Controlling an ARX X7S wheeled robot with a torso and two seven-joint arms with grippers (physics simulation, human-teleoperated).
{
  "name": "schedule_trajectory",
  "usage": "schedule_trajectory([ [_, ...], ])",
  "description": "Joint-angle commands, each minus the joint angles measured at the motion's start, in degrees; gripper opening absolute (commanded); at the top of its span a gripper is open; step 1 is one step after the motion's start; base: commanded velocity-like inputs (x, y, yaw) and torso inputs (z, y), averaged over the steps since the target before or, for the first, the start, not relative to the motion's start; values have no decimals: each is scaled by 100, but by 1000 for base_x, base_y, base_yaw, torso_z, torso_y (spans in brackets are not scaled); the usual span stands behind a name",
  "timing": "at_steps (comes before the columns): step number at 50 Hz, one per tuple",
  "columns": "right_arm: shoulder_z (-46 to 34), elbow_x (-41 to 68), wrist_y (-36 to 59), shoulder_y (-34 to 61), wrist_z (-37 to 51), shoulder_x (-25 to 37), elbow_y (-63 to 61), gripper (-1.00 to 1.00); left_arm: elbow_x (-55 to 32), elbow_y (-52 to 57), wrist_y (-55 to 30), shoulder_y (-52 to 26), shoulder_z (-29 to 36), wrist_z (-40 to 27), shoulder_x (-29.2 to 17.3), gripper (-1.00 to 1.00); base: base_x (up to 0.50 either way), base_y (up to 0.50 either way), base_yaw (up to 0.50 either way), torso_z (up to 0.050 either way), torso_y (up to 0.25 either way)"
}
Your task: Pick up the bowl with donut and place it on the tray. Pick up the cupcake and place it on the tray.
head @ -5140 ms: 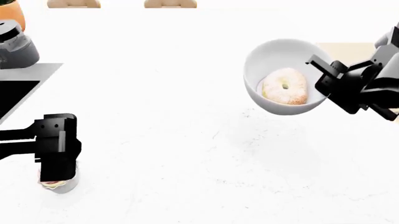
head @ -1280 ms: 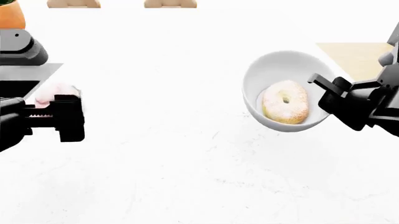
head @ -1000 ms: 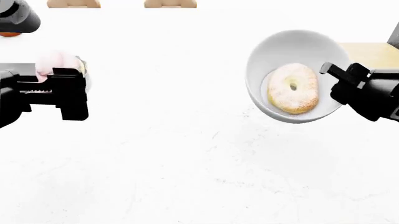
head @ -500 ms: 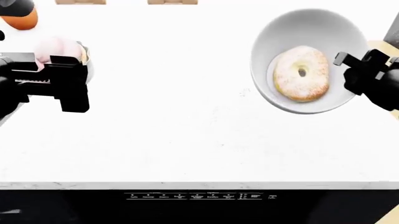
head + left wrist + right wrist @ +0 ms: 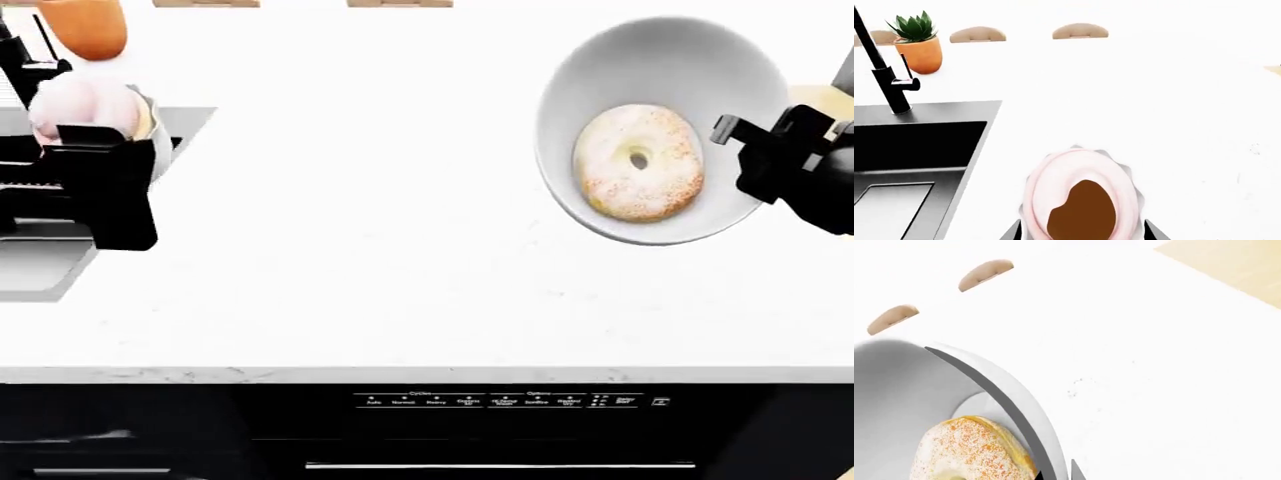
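Observation:
My left gripper (image 5: 96, 150) is shut on the cupcake (image 5: 74, 105) and holds it in the air above the sink's right edge. The left wrist view shows its pink frosting (image 5: 1077, 195) between the two fingers (image 5: 1014, 232). The white bowl (image 5: 667, 70) hangs tilted over the counter's right part, with the sugared donut (image 5: 638, 163) inside. My right gripper (image 5: 731, 130) is shut on its right rim. In the right wrist view the jaws (image 5: 1054, 472) pinch the bowl wall (image 5: 914, 390) beside the donut (image 5: 967, 450). The tray is out of view.
A black sink (image 5: 914, 145) with a black faucet (image 5: 884, 75) lies at the left, with an orange plant pot (image 5: 83, 25) behind it. A pale wooden board (image 5: 1227, 270) sits at the far right. The counter's front edge (image 5: 427, 372) runs above a dark appliance panel.
Both arms have risen with their loads. The view has pulled back, so the counter's front edge and the sink show. The cupcake has shifted left over the sink's edge.

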Motion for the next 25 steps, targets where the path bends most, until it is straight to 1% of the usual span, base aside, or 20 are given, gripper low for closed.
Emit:
schedule_trajectory([
  [1,65,-71,7,14,-78,56,-37,-100,-100,133,-5,-154,-164,-85,-183,-100,0,500,0,0,0],
  [25,86,-76,-55,-148,-170,199,-104,-100,-198,180,-104,-126,-352,-156,-288,-100,0,500,0,0,0],
])
